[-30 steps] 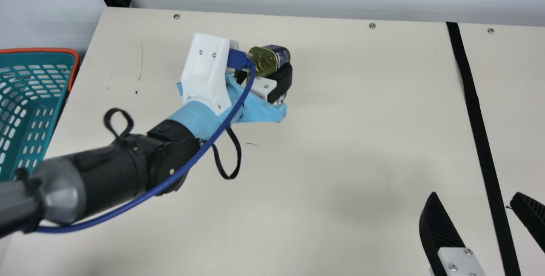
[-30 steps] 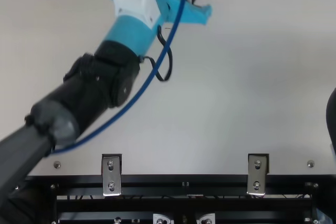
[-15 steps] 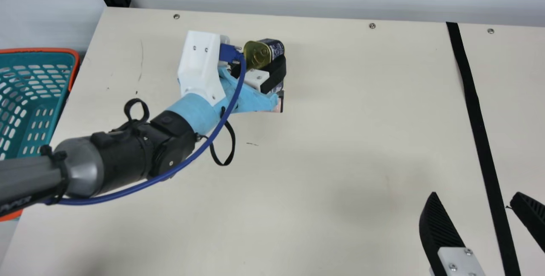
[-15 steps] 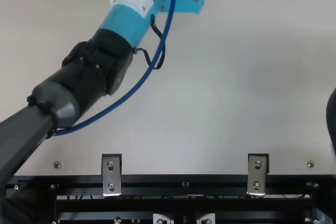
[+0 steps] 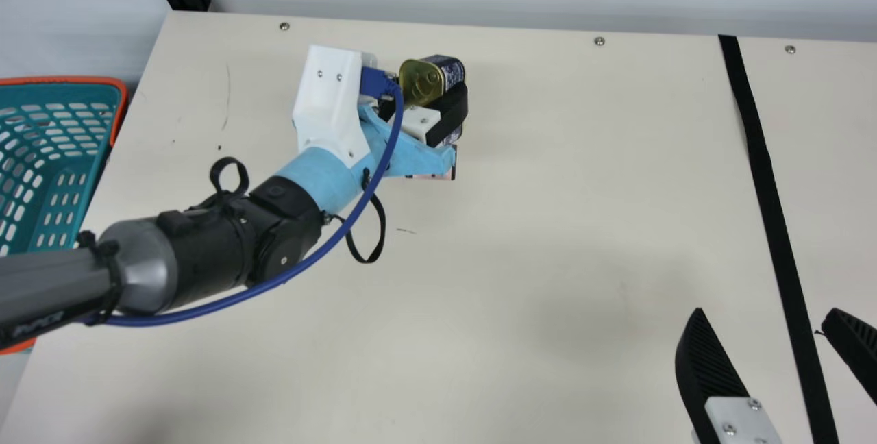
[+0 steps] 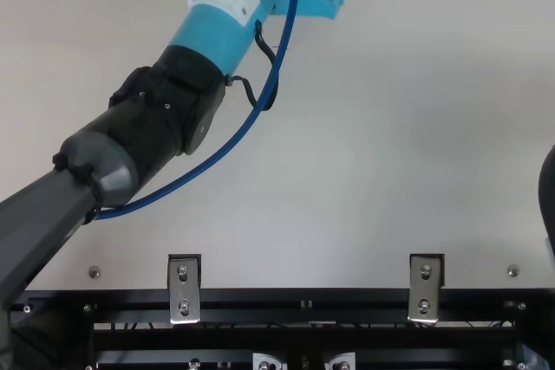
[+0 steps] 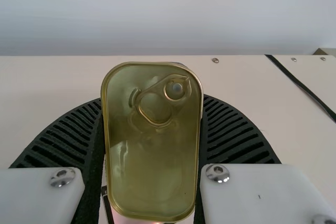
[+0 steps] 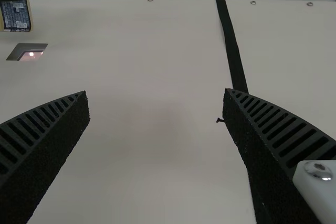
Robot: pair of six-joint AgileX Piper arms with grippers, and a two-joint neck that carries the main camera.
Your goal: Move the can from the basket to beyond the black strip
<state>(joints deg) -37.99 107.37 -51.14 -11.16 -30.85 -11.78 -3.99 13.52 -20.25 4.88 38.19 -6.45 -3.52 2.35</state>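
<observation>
My left hand (image 7: pixel 153 100) grasps the can (image 7: pixel 157 153) by its long side walls, the proper hold; I judge it stiff, lightish, slippery. Right hand (image 8: pixel 156 92): spread, empty.

Between the left pincer (image 5: pixel 434 101) and the black strip (image 5: pixel 764 177), the surface (image 5: pixel 562 225) offers a wide free passage. The right pincer (image 5: pixel 765 310) obstructs the strip's nearer part; the left arm (image 5: pixel 205 252) obstructs the side toward the basket (image 5: pixel 68 81).
</observation>
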